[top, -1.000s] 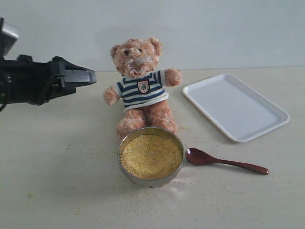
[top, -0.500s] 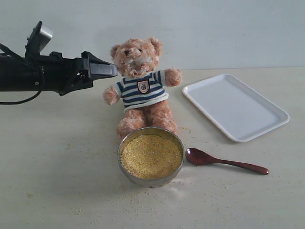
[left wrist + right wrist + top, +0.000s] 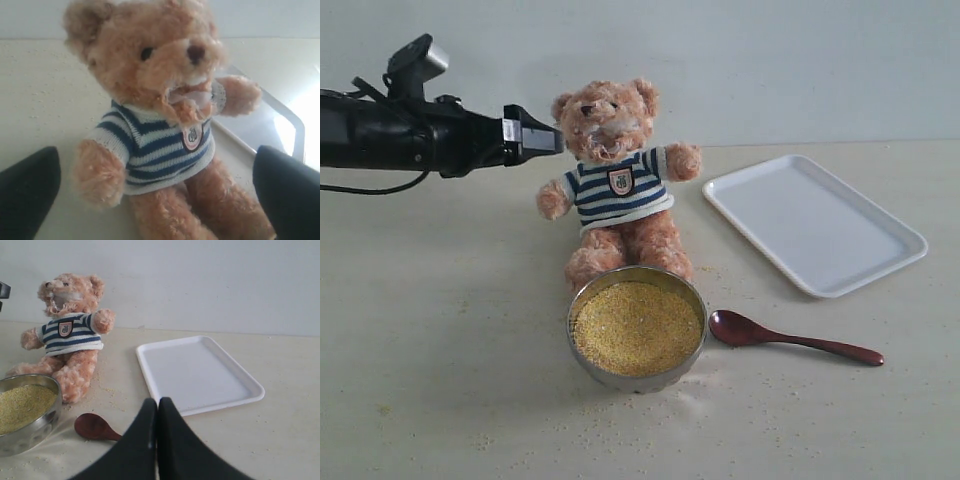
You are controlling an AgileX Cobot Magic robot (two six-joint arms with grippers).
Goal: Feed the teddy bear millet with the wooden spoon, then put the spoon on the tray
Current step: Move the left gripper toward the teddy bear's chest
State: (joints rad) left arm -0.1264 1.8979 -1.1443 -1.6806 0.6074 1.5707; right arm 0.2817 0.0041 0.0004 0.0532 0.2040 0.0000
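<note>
The pale worktop [image 3: 440, 330] carries everything. The white tray [image 3: 813, 222] lies flat on its right side. The teddy bear [image 3: 615, 185] sits upright in the middle. The left hand [image 3: 545, 137] hangs in the air just beside the bear's head, fingers wide apart. The right hand [image 3: 157, 410] has its fingers pressed together on nothing. A steel bowl [image 3: 630, 382] stands just in front of the bear's feet, full of millet [image 3: 637, 327]. The wooden spoon [image 3: 790, 342] lies on the worktop just right of the bowl, near the tray, handle pointing away from the bowl. Stray grains dot the worktop around the bowl.
</note>
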